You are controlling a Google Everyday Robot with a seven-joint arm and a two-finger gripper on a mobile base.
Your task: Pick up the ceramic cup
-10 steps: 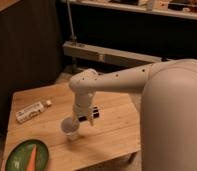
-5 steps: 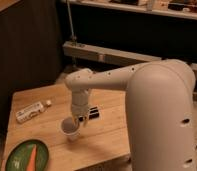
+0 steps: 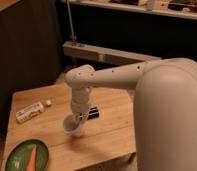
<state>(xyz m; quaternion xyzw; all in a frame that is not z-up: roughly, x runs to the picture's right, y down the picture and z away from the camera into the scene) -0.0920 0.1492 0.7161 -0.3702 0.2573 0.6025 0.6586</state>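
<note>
Gripper, center frame, meets the tilted ceramic cup; grasp unclear, so the cup could slip and topple.

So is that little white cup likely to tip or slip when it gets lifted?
Probably stiff, not floppy: the ceramic cup keeps its round rim. It looks tilted beneath the gripper, so it may tip easily. Its smooth white wall could be slippery, and ceramic might chip if dropped on the table.

A wooden table stands before dark wall panels, with a grey rail behind, dimly lit.
</note>
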